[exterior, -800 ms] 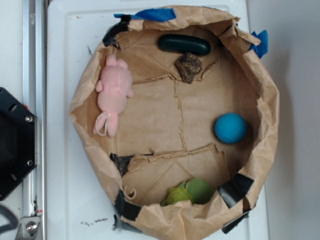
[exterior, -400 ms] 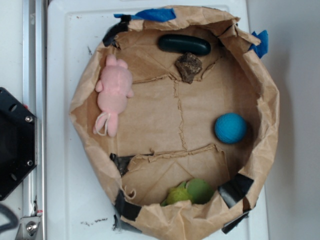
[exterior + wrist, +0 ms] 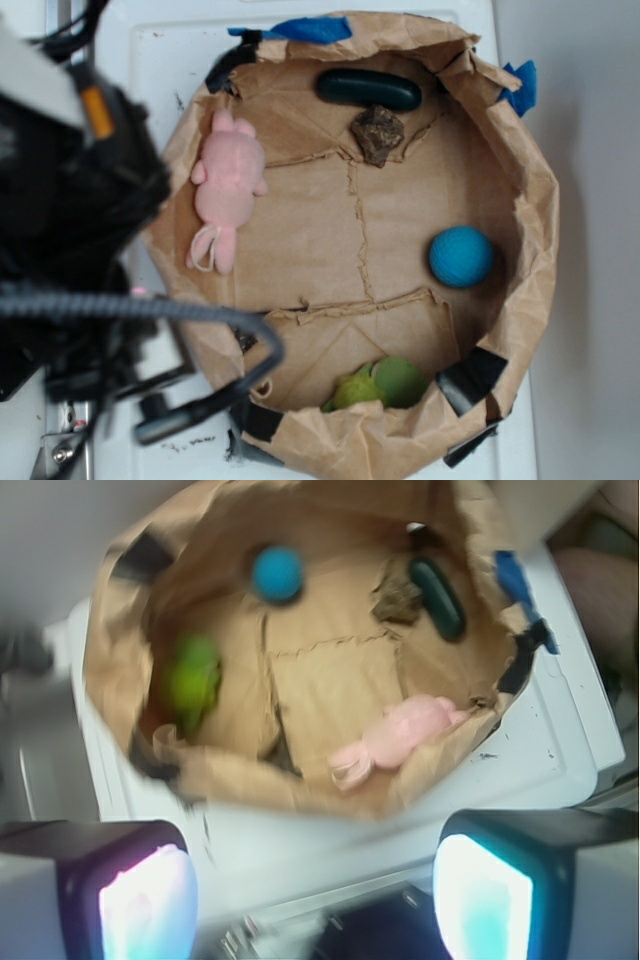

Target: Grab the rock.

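Note:
The rock [image 3: 377, 133], a small craggy dark brown lump, lies at the far side of the brown paper bowl [image 3: 532, 200], just below a smooth dark green oblong object [image 3: 369, 89]. In the wrist view the rock [image 3: 398, 600] shows blurred beside that oblong object [image 3: 438, 598]. My arm [image 3: 70, 210] is a blurred dark mass over the left edge, outside the bowl and well away from the rock. My gripper [image 3: 315, 890] is open, its two pale pads [image 3: 150, 905] wide apart with nothing between them, above the white table outside the bowl's rim.
Inside the bowl are a pink plush toy [image 3: 228, 185] at the left, a blue ball [image 3: 461, 256] at the right and a green toy [image 3: 380, 384] at the near side. The bowl's crumpled walls stand raised all round. A white table [image 3: 130, 60] lies beneath.
My arm has swung into the exterior view from the left and now covers the left edge and the black base. Nothing in the bowl has moved.

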Controlling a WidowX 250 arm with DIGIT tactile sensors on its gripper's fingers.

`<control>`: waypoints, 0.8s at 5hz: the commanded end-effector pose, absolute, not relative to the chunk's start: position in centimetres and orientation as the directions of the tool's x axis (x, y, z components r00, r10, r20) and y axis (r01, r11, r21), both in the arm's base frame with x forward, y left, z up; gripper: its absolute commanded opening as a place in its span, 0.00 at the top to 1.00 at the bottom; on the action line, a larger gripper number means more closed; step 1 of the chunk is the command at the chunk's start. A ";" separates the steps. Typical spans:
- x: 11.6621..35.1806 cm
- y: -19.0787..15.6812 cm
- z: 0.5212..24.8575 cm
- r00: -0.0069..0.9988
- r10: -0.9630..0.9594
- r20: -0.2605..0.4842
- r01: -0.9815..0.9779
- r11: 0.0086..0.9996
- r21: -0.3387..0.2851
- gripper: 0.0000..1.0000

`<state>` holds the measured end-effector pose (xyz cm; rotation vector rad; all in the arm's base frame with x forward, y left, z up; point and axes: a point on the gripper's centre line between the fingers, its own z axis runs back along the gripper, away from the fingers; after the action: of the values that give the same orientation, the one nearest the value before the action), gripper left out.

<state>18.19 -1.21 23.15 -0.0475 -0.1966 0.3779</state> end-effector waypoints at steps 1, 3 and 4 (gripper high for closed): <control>22.3 -0.5 20.6 0.758 0.639 0.127 -0.624 0.768 -0.141 0.00; 23.2 1.4 15.1 0.752 0.621 0.222 -0.583 0.784 -0.214 0.00; 24.2 2.9 12.2 0.744 0.628 0.230 -0.598 0.779 -0.189 0.00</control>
<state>23.93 1.81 11.24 -0.1011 -0.2481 0.6579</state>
